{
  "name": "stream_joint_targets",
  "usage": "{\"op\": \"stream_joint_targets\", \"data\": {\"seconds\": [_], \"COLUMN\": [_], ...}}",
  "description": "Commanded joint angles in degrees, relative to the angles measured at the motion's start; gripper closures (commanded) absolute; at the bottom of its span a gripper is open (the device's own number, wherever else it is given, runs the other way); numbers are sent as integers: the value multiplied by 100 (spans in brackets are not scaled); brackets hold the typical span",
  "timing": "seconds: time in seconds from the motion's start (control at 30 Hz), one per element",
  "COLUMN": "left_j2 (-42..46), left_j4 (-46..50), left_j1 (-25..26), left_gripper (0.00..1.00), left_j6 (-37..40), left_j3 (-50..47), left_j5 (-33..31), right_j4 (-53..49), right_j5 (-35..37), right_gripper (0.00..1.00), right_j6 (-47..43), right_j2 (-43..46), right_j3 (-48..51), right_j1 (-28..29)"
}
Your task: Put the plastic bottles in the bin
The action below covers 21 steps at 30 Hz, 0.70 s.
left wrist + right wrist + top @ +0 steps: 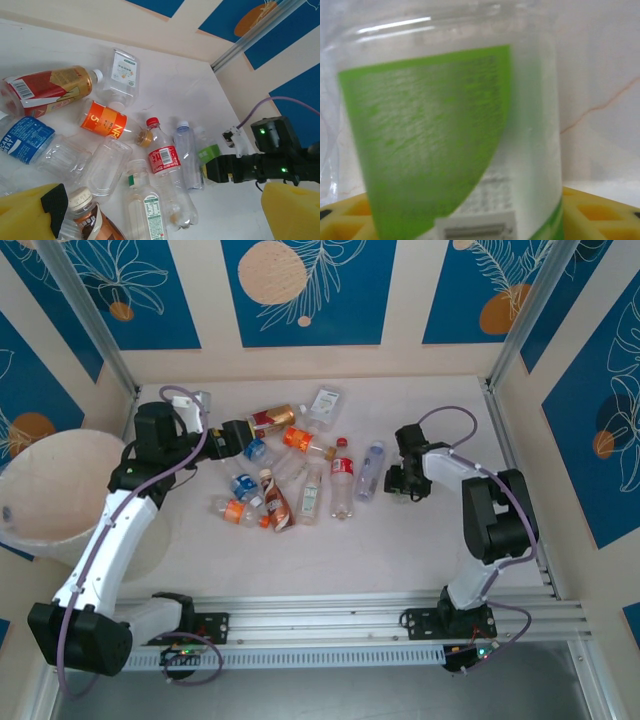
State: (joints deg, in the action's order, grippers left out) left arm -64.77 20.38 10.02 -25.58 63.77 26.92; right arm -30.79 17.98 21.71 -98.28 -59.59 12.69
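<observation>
Bottles [342,478] lie on their sides in a loose heap on the worktop [420,560], from its middle toward the far edge. They are well apart from the bin [40,455], which stands just off the left edge. At the right fringe of the heap we have the right gripper [400,483] down at a green-labelled bottle [209,154]. The right wrist view shows the labelled body between the yellow fingers [592,210], but we cannot tell whether they press on it yet. The left gripper [238,436] hangs over the far left part of the heap, jaws spread wide and nothing in them.

We judge these bottles light and apparently empty. Their thin clear walls will dent rather than resist, so a hard squeeze may buckle one and a weak one may let it slide. The smooth round bodies are likely slippery and will roll if nudged. We would take the green-labelled one across its label, about mid-length, where the film gives some friction and the weight balances. We would avoid the tapering neck and the cap.
</observation>
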Motion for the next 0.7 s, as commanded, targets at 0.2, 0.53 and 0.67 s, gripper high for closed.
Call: {"op": "stream_joint_targets", "data": {"seconds": [0.2, 0.53, 0.67], "left_j2": [-266, -1111, -1300], "left_j4": [-155, -554, -1112], "left_j1": [371, 737, 1049], "left_gripper": [0, 0, 0], "left_j6": [41, -557, -655], "left_j3": [-88, 270, 234], "left_j5": [-323, 853, 863], "right_j4": [840, 2095, 2759], "right_j5": [97, -1207, -2193], "right_gripper": [59, 65, 66], "right_j6": [-45, 210, 397], "right_j2": [1379, 2979, 3327], "right_j3": [684, 1456, 1745], "right_j1": [-41, 68, 116]}}
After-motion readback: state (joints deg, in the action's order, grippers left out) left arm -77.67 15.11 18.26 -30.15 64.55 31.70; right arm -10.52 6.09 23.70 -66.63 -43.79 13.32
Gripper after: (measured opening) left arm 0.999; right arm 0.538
